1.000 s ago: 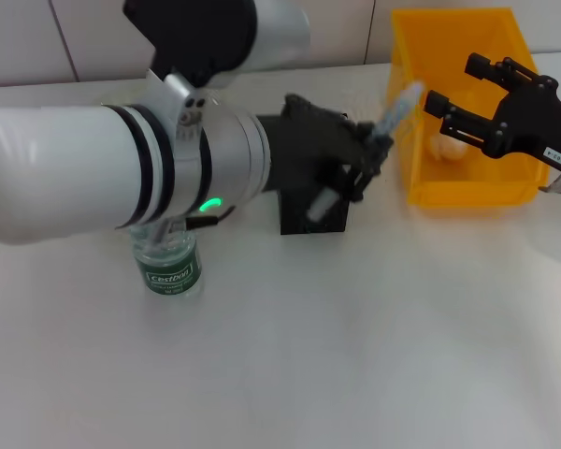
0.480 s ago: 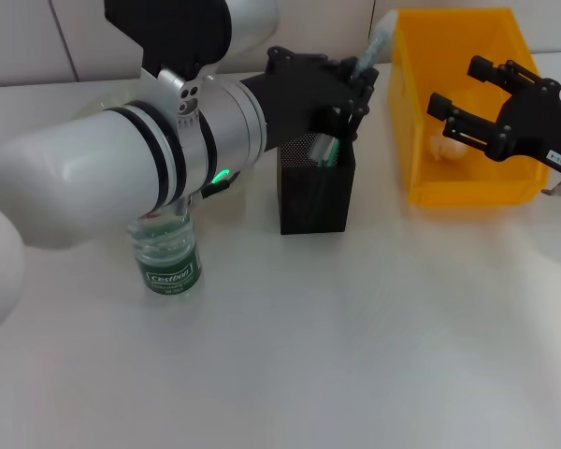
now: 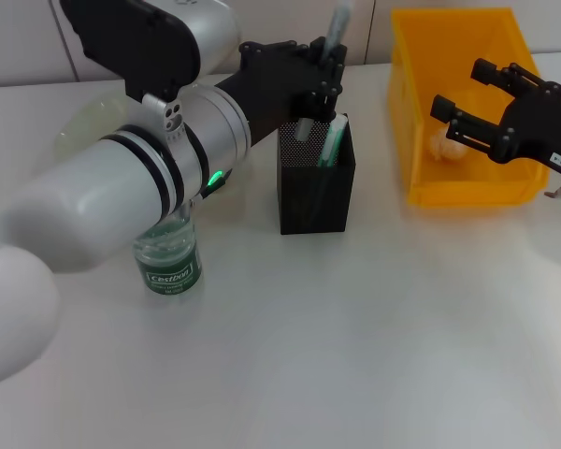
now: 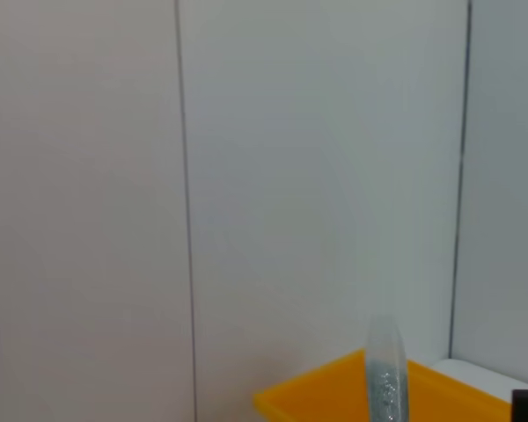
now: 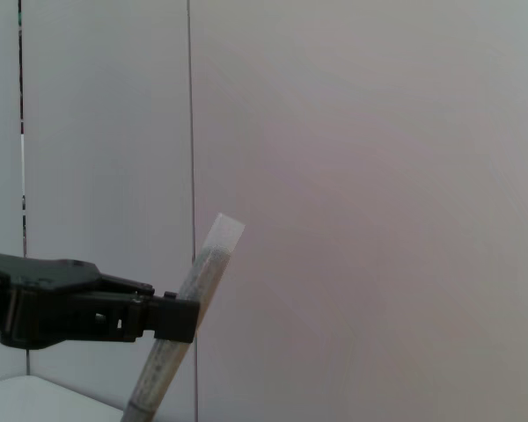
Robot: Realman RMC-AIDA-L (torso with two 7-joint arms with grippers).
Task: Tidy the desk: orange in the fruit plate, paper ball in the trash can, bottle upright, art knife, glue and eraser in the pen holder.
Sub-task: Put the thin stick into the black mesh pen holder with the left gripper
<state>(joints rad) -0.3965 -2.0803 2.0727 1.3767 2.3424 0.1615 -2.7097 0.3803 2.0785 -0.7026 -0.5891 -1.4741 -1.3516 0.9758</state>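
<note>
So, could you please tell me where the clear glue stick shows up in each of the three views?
Head view: the glue stick stands nearly upright at top centre, held by the left tool above the black pen holder.
Left wrist view: its tip rises from the bottom edge, right of centre.
Right wrist view: it leans at lower left, clamped by that tool.
Shared landmark: the yellow trash bin, also in the left wrist view.
</note>
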